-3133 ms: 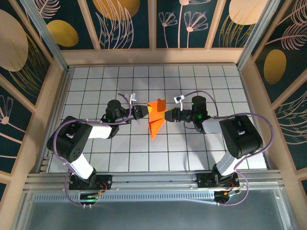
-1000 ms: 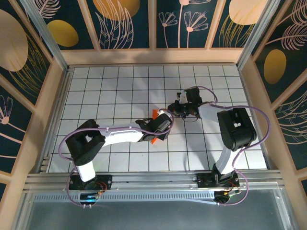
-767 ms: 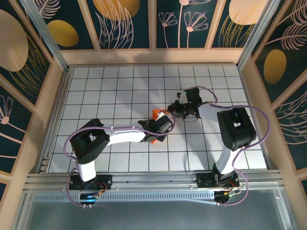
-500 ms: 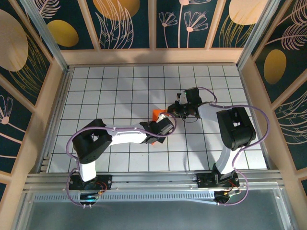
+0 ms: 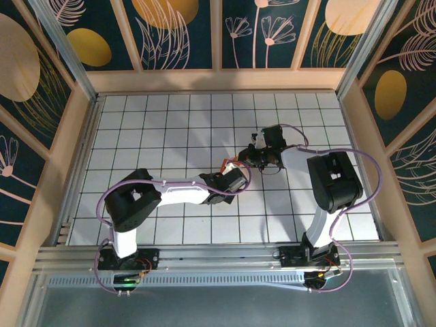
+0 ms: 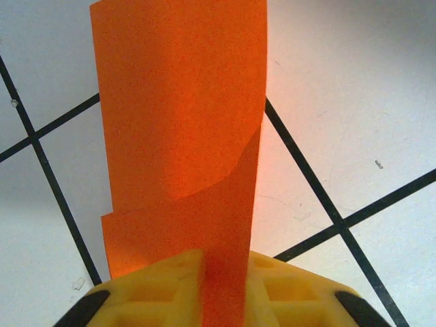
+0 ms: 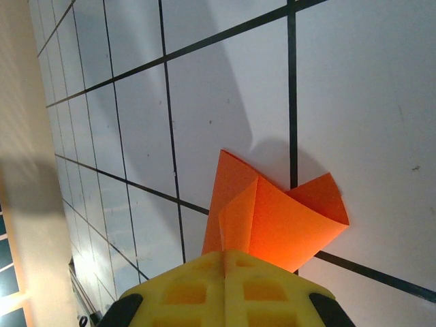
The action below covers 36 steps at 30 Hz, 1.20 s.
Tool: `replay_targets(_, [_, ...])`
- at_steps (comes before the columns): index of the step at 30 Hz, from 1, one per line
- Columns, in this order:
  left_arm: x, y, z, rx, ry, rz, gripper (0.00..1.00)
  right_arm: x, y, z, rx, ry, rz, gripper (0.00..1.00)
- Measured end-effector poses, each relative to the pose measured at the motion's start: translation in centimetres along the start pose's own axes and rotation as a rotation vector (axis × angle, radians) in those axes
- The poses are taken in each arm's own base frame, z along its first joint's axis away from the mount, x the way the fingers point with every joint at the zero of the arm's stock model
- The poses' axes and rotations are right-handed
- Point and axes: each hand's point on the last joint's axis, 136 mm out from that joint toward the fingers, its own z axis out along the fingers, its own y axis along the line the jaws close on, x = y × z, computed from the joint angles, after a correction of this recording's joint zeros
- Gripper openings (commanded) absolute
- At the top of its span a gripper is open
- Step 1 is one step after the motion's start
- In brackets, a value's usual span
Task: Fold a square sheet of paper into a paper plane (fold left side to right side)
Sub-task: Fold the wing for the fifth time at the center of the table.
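The left fingers (image 6: 191,276) are closing on the orange paper (image 6: 180,116). A narrow band of it shows in the gap between the two yellow pads, and the rest runs straight ahead of them as a long upright strip. Just ahead of the fingertips the strip lies in layers: one layer's curved edge crosses it, and there is a small step in the edge on the left side. Behind the paper is the white worktop (image 6: 340,88) with its black grid lines. Whether the paper's far end touches it I cannot tell.

The right fingers (image 7: 225,272) are clenched, pads pressed together, and the same paper (image 7: 286,218) comes out of the seam between them. Ahead of these fingertips it opens into two flaps that meet along a crease. One rises to a point ahead and slightly left; the other spreads to the right and ends in a blunt corner. A soft shadow falls on the tiles just beyond the flaps.

From above, both arms reach to the middle of the worktop and the two wrists sit close together, with the paper almost wholly hidden beneath them.
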Motion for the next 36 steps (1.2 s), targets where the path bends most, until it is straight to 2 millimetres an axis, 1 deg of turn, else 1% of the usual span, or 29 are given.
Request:
replay_targets(8, [-0.1,0.2,0.0,-0.014,-0.006,-0.002,0.04,-0.1,-0.2,0.0,0.007,-0.005,0.002,0.00])
replay_targets(11, [-0.3,0.5,0.0,-0.028,-0.015,-0.007,0.00,-0.3,-0.6,-0.2,0.022,-0.012,0.008,0.09])
replay_targets(15, [-0.7,0.4,-0.2,-0.027,-0.018,-0.007,0.00,-1.1,-2.0,-1.1,0.058,-0.042,0.014,0.23])
replay_targets(17, [-0.8,0.2,-0.3,-0.016,-0.009,-0.004,0.00,-1.6,-2.9,-2.1,0.088,-0.073,0.015,0.30])
replay_targets(20, [-1.2,-0.5,-0.4,0.051,0.018,-0.016,0.00,-2.6,-3.8,-4.6,0.130,-0.144,0.011,0.40])
replay_targets(24, [-1.6,-1.0,-0.3,0.176,0.077,-0.069,0.00,-3.9,-4.5,-8.7,0.163,-0.259,-0.014,0.46])
replay_targets(26, [-1.7,-0.9,-0.1,0.237,0.109,-0.101,0.00,-4.2,-4.8,-10.3,0.174,-0.302,-0.026,0.48])
replay_targets(27, [-1.7,-1.0,0.0,0.269,0.128,-0.120,0.00,-4.1,-5.0,-10.9,0.181,-0.316,-0.033,0.48])
replay_targets(29, [-1.7,-1.1,0.3,0.330,0.164,-0.157,0.00,-3.6,-5.4,-11.2,0.186,-0.319,-0.039,0.49])
replay_targets(33, [-1.5,-1.9,0.8,0.460,0.234,-0.241,0.00,-1.5,-6.3,-10.5,0.181,-0.274,-0.042,0.48])
replay_targets(36, [-1.9,-2.6,0.9,0.559,0.263,-0.316,0.00,-0.2,-6.8,-9.8,0.176,-0.239,-0.035,0.49])
